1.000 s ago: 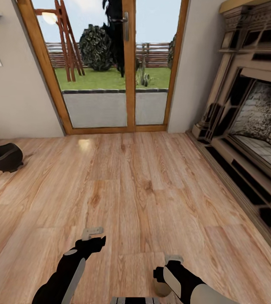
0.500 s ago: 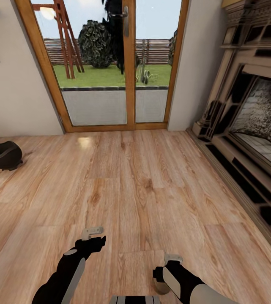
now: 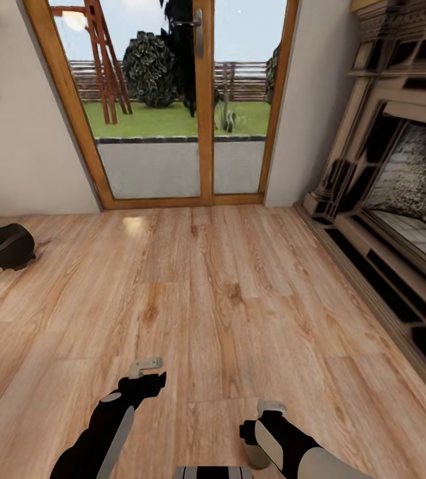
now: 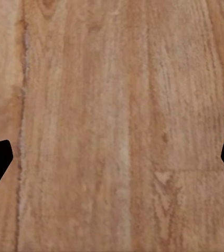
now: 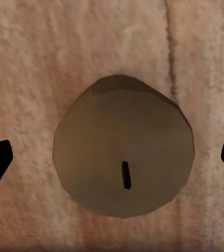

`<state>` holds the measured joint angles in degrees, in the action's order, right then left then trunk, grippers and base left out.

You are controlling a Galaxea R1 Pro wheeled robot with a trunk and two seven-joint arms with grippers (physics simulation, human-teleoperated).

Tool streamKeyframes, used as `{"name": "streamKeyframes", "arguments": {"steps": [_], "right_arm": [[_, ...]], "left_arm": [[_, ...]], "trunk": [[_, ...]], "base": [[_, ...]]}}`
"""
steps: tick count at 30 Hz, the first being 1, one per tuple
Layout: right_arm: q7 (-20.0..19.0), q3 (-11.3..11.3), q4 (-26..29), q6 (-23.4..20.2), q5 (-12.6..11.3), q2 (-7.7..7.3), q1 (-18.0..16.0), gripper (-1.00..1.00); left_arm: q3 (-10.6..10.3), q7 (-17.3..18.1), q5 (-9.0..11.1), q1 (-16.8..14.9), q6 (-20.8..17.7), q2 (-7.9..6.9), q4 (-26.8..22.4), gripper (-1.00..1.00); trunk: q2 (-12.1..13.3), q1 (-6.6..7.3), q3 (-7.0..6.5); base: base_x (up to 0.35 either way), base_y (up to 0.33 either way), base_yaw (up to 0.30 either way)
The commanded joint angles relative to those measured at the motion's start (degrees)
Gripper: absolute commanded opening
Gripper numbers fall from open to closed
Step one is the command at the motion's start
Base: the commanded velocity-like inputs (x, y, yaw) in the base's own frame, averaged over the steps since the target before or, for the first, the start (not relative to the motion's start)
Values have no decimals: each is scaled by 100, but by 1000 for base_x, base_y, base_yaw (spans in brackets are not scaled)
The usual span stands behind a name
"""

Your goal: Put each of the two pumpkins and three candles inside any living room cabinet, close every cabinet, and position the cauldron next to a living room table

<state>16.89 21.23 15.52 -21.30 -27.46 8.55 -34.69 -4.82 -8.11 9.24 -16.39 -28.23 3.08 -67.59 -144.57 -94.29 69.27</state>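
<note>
Robot on the wood floor (image 3: 226, 286), a candle under its right arm and the cauldron far left.

The right gripper (image 5: 112, 157) hangs over a candle (image 5: 123, 160) standing on the floor, its fingers spread wide either side and clear of the wax. The left gripper (image 4: 112, 157) is likewise spread over bare boards. The black cauldron (image 3: 2, 246) sits on the floor at the far left, near the wall. Glass doors (image 3: 173, 100) stand ahead, a fireplace (image 3: 405, 199) to the right.
</note>
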Motion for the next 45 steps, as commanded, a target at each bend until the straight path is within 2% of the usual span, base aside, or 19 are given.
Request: {"name": "streamKeyframes", "arguments": {"steps": [1, 11, 16, 24, 30, 35, 45], "right_arm": [[43, 48, 12, -28, -52, -3, -2, 100], [40, 48, 12, -24, -50, -10, -2, 100], [42, 45, 14, -17, -48, -14, -3, 100], [43, 40, 26, 157, -22, -33, -6, 100], [43, 34, 31, 211, 205, -36, -25, 100], [43, 32, 32, 217, 247, -37, -28, 100], [43, 31, 38, 223, 267, -30, -38, 100]], "left_arm": [[-10, -50, 60, -2, -21, -2, -5, 100], [-10, -50, 60, 1, -17, -4, -18, 100], [-10, -50, 66, -1, -32, -8, -31, 100], [-10, -50, 66, 1, -52, -9, -42, 100], [-10, -50, 61, 53, -65, -7, -141, 100], [-10, -50, 61, 81, -71, -5, -200, 100], [-3, -9, 69, 506, -87, -9, -964, 100]], "trunk": [[-2, 1, 5], [-2, 1, 5], [-9, -12, 115], [-9, -12, 115], [-17, -27, 248], [-22, -38, 337], [-22, -38, 337]], "base": [[1, 66, 0], [0, 15, 0], [0, 0, 0], [0, 0, 0], [0, 0, 0], [0, 0, 0], [0, 0, 0]]}}
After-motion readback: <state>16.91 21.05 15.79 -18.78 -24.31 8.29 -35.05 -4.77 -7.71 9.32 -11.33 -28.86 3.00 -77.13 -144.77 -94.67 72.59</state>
